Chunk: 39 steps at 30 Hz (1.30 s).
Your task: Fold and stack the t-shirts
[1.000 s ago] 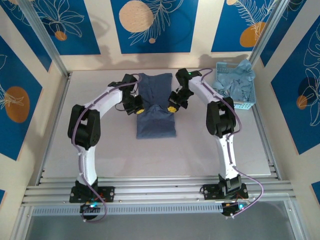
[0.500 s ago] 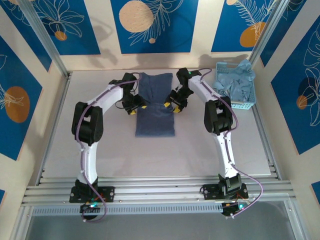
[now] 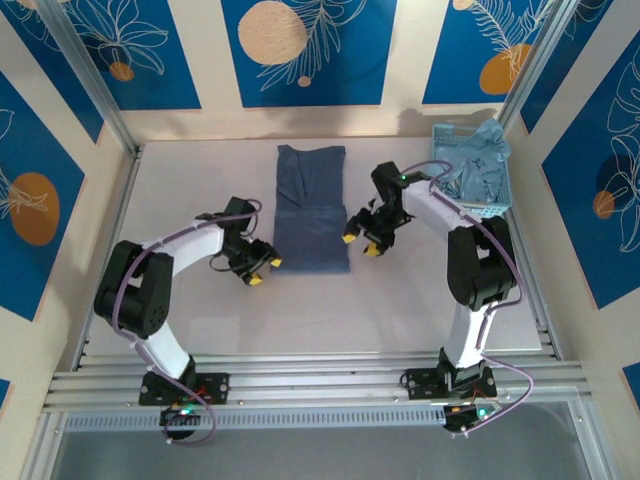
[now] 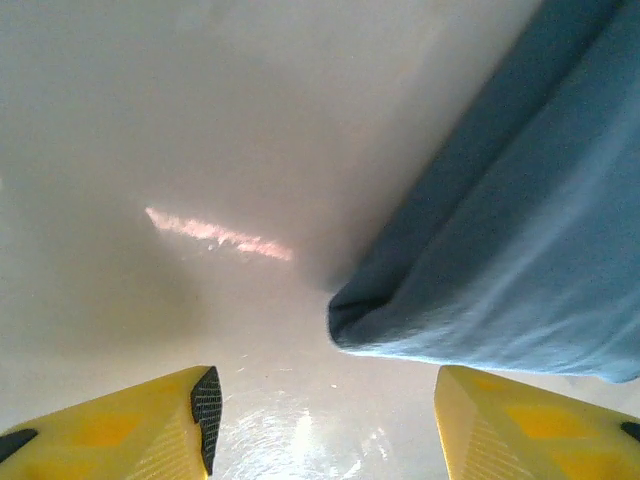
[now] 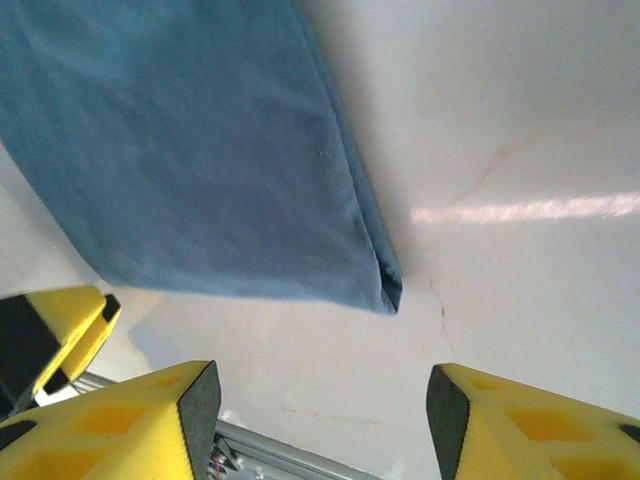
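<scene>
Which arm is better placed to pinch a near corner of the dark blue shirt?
Probably left: left gripper, open, sits at the dark slate-blue cloth shirt's near corner; right gripper, open, sits farther up its side edge.

Table (image 3: 200,320): pale grey, flat and glossy in front of me, reaching the walls on three sides.
Basket (image 3: 487,210): light blue plastic with holes, at the table's far right corner.
Wall panels (image 3: 300,50): blue, with white leaf outlines and orange discs, set on cream walls.
Rails (image 3: 320,385): silver metal bars along my near edge.
Posts (image 3: 90,75): slanted metal struts at the far corners.
Glare (image 4: 218,235): a pinkish streak of light on the tabletop, in my left wrist view.
</scene>
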Available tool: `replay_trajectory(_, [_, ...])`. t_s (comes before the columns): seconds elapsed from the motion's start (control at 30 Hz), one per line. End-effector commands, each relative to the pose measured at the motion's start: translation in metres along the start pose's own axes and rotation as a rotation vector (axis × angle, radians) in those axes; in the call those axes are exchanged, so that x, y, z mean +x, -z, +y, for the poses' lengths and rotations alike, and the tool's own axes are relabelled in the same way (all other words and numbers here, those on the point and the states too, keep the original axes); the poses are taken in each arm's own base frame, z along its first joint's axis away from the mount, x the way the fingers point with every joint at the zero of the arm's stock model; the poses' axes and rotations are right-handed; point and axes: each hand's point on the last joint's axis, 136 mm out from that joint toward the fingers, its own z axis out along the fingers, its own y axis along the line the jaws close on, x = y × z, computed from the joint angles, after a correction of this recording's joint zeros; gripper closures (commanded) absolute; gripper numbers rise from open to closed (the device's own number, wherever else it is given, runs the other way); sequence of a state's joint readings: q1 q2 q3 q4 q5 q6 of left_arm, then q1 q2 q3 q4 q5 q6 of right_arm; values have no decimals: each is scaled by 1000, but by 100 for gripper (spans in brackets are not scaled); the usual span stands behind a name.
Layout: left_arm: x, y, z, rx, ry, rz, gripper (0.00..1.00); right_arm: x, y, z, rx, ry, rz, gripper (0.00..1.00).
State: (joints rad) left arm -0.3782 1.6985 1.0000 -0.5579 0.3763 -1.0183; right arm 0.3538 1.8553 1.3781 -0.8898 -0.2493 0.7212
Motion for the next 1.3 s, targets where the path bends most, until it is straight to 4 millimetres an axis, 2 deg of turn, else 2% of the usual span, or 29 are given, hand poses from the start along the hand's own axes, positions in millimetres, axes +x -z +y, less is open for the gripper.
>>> replay_trajectory(0.0, [-3, -7, -24, 100, 35, 10, 42, 13, -17, 1, -48, -24, 30, 41])
replay_trajectory(0.13, [-13, -23, -24, 89, 55, 4, 45, 18, -30, -5, -43, -38, 46, 41])
replay_trajectory(0.17, [-17, -27, -28, 101, 60, 2, 50, 18, -33, -4, -42, -37, 51, 41])
replay_trajectory(0.27, [-26, -31, -36, 108, 56, -13, 74, 18, -41, -4, -26, -35, 68, 41])
replay_trajectory(0.33, [-30, -31, -41, 118, 55, -21, 83, 17, -46, -6, -15, -47, 72, 42])
replay_trajectory(0.53, [-33, -26, -48, 121, 37, -30, 94, 5, -56, -1, -15, -55, 87, 48])
replay_trajectory(0.63, [-33, -25, -48, 117, 35, -36, 100, 0, -61, 3, -9, -62, 100, 57])
replay_trajectory(0.7, [-33, -22, -49, 118, 33, -42, 100, -7, -61, 2, 4, -69, 88, 68])
replay_trajectory(0.8, [-32, -13, -51, 121, 16, -55, 100, -17, -54, 6, 8, -58, 46, 91])
replay_trajectory(0.87, [-30, -5, -53, 117, -9, -60, 100, -21, -44, 11, 13, -36, 15, 100])
replay_trajectory(1.03, [-17, 12, -49, 106, -63, -46, 100, -12, -26, 17, -2, -15, -8, 100])
replay_trajectory(1.27, [13, 36, -35, 106, -144, -13, 100, 34, -13, 10, -12, 3, 39, 100])
